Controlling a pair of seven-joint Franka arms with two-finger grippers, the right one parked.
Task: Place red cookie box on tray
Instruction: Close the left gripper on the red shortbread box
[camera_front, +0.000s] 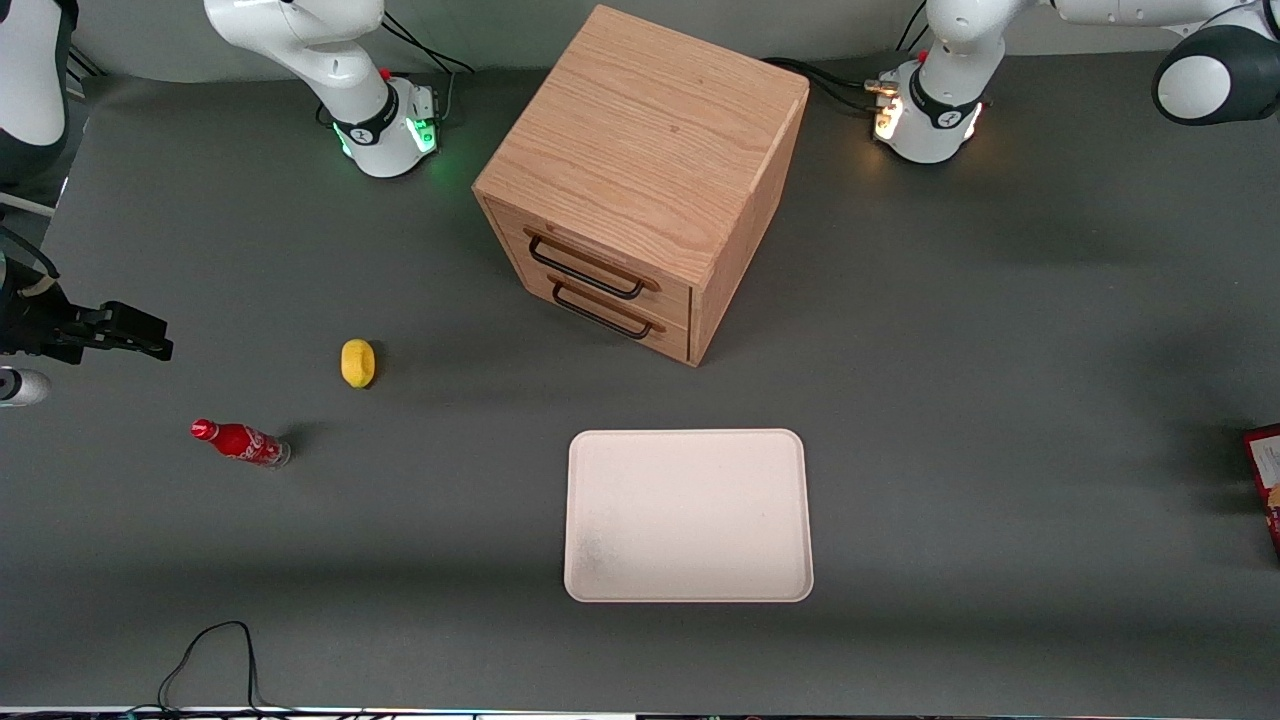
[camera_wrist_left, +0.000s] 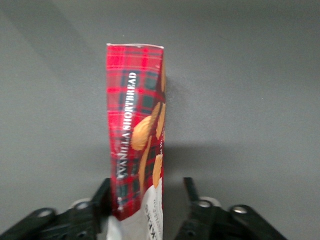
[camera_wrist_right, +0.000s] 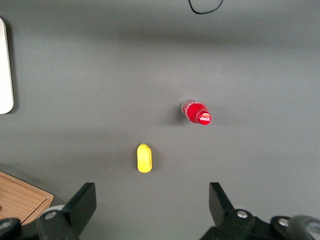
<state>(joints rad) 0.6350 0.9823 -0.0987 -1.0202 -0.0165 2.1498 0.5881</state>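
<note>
Red cookie box (camera_wrist_left: 135, 125) lies on the grey table (camera_front: 1000, 350) at the working arm's end. In the front view only a sliver of it shows at the frame's edge, at about three o'clock from the tray (camera_front: 690, 460) and well apart from it.

The hand (camera_wrist_left: 147, 187) hangs over the box's white-label end, spread wide with its jaws on either side of the narrow carton. One finger (camera_wrist_left: 104, 192) sits just beside or against a long wall. The other stands clear, with a strip of table showing between it and the box, so nothing is gripped yet.

The carton is probably light, thin cardboard with a printed tartan skin. It should be stiff enough along its length but easy to dent across its width, and the biscuits inside would break under a hard squeeze. A hold across the narrow width suits the jaws. Taken this near one end, though, the long box may droop or swing, so a grip closer to its middle looks safer, with only moderate force.

The tray lies bare at six o'clock from the wooden cabinet (camera_front: 640, 180). A small cola bottle (camera_front: 240, 442) and a yellow object (camera_front: 358, 362) lie toward the parked arm's end, out of the way.
</note>
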